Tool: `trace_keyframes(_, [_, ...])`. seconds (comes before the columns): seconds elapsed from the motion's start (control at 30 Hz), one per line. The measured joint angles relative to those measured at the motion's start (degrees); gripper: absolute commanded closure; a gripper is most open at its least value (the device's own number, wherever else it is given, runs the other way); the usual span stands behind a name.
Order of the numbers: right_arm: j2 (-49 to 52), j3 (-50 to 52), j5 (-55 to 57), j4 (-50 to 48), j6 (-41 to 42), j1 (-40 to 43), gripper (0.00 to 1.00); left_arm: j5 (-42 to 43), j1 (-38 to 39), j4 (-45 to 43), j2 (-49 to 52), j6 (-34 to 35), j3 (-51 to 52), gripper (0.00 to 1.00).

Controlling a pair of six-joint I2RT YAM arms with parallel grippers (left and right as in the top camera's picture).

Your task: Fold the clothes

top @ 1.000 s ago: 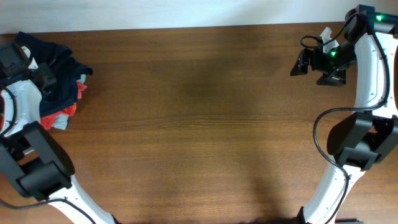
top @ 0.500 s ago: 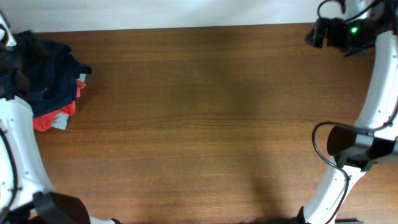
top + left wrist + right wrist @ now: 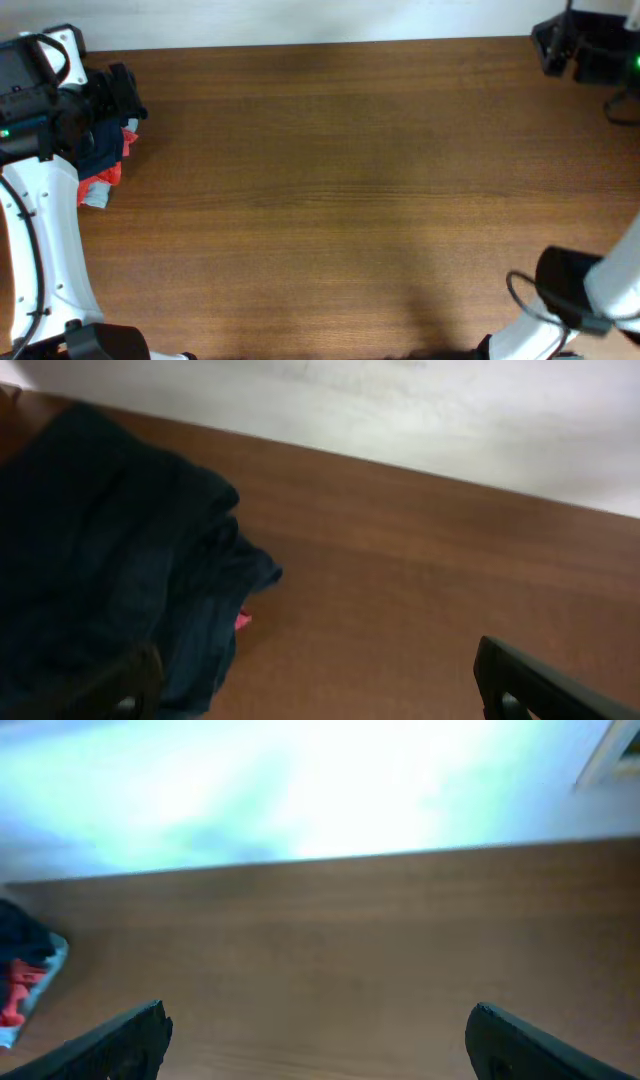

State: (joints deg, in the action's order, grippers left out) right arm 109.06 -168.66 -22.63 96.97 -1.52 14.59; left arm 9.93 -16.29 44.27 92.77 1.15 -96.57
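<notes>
The dark navy clothes [image 3: 100,155] lie crumpled in a pile at the table's far left, partly hidden under my left arm. In the left wrist view the clothes [image 3: 100,550] fill the left side. My left gripper [image 3: 133,95] hovers well above the pile's right edge. Seen from the wrist, the left gripper [image 3: 320,695] is open, one finger over the cloth and the other over bare wood, holding nothing. My right gripper [image 3: 548,45] is raised at the back right corner. In its wrist view the right gripper [image 3: 320,1040] is open and empty, far from the clothes [image 3: 18,935].
A red garment [image 3: 105,178] and a light grey one [image 3: 95,198] poke out from under the navy pile. The wooden table [image 3: 340,190] ends at a white wall along the back edge.
My left gripper opened, let go of the navy clothes and rose above the pile. The right arm swung up and back toward the far right corner.
</notes>
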Motion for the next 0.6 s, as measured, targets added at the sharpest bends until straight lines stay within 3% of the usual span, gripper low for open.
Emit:
trace_keyframes(0.23, [-6.4,-0.7,-0.4,0.0,0.0,0.0,0.01,0.2,0.0,1.7,0.0,0.0,0.0,0.01])
trace_keyframes(0.6, [-6.0,-0.7,-0.4,0.0,0.1,0.0,0.01,0.2,0.0,1.7,0.0,0.0,0.0,0.01])
